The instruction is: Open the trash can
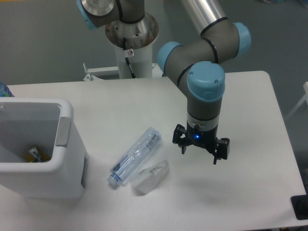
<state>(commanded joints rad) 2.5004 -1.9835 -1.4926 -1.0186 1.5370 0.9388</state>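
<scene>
A: What does the fixed camera show, taking the trash can as the landmark?

B: The trash can [36, 149] sits at the left edge of a smooth white table [250, 110], partly cut off by the frame. It is a boxy white plastic bin with rounded corners. Its top stands open, so the pale inside walls and a small scrap of coloured litter at the bottom are visible. A grey rectangular push tab [62, 131] lies on the rim facing the table's middle.

A: What lies beside it?

B: Just right of the trash can, a clear ribbed plastic bottle [134, 156] lies on its side, slanted, cap end toward the bin. A crumpled clear wrapper [151, 176] rests near the bottle's lower side.

A: And the arm?

B: Well right of the trash can, past the bottle, the gripper [199, 155] hangs from a grey arm with blue joint caps, pointing down. Its black fingers are spread apart and hold nothing. Bare tabletop surrounds it on the right and toward the near edge.
</scene>
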